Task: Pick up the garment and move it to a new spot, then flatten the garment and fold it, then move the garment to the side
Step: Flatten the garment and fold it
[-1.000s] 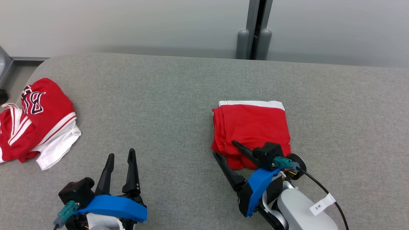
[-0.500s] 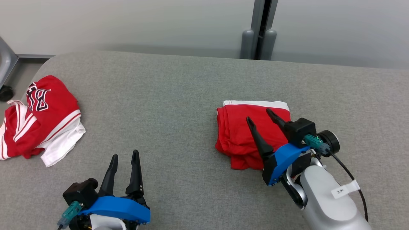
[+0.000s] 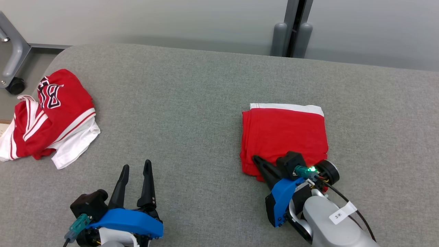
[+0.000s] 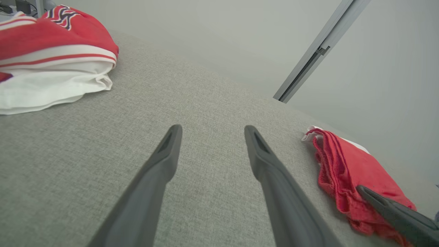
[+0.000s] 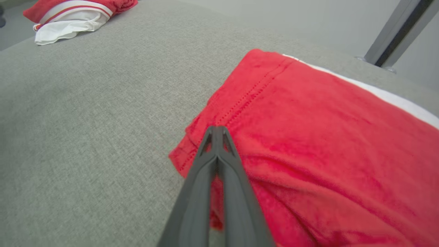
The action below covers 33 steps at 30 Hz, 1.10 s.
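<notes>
The head view has swung: the grey metal post (image 3: 293, 34) at the top sits further right in the frame, and more of the grey tubular frame leg on a black castor (image 3: 13, 61) shows in the upper left corner. The right pincer (image 3: 256, 159) was spread a second ago at the lower left corner of the folded red cloth garment with a white edge (image 3: 284, 132), then raised and spread over its middle. It is now back low at that corner with its fingers (image 5: 229, 171) pressed together; whether cloth is pinched between them cannot be told. That corner looks flatter and squarer than before. A green light now glows on the teal plug (image 3: 305, 170) at the right wrist.
</notes>
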Available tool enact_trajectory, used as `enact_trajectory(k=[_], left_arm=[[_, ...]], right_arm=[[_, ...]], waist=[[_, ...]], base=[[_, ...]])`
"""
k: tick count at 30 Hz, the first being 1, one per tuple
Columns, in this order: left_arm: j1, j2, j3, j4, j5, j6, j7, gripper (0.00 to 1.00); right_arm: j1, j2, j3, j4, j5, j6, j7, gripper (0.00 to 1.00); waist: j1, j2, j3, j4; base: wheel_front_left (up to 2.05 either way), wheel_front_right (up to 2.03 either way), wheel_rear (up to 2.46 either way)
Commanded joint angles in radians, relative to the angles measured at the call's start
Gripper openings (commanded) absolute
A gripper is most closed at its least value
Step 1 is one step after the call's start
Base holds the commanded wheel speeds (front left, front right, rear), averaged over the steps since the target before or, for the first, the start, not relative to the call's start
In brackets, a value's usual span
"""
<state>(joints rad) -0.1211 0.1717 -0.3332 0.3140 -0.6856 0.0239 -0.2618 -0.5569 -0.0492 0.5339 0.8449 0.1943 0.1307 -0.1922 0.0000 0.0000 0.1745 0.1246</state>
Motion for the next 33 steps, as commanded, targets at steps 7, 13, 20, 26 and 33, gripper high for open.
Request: enact_trajectory(k=[7, 13, 20, 26, 33], left_arm=[[-0.015, -0.004, 0.018, 0.005, 0.011, -0.008, -0.005, 1.0], [-0.008, -0.003, 0.033, 0.004, 0.017, -0.01, -0.005, 1.0], [0.003, 0.008, 0.041, 0.009, 0.048, -0.006, -0.005, 1.0], [0.021, 0.005, 0.047, 0.026, 0.061, -0.01, -0.005, 1.0], [0.059, 0.002, 0.062, 0.043, 0.082, -0.008, -0.004, 1.0]], right_arm=[[-0.037, -0.003, 0.062, 0.06, 0.036, 0.0, -0.032, 0.0], [-0.036, -0.003, 0.061, 0.027, 0.05, 0.0, -0.068, 0.11], [0.048, -0.003, -0.047, -0.115, 0.019, 0.0, -0.073, 1.0], [0.17, -0.003, -0.217, -0.226, -0.022, 0.0, -0.073, 1.0], [0.317, -0.002, -0.413, -0.332, -0.048, 0.0, -0.073, 1.0]], waist=[[0.0, 0.0, 0.005, -0.011], [0.0, 0.0, -0.011, -0.035], [0.0, 0.0, -0.055, -0.073], [0.0, 0.0, -0.097, -0.103], [0.0, 0.0, -0.132, -0.124]], base=[[0.0, 0.0, 0.0], [0.0, 0.0, 0.0], [0.0, 0.0, 0.0], [0.0, 0.0, 0.0], [0.0, 0.0, 0.0]])
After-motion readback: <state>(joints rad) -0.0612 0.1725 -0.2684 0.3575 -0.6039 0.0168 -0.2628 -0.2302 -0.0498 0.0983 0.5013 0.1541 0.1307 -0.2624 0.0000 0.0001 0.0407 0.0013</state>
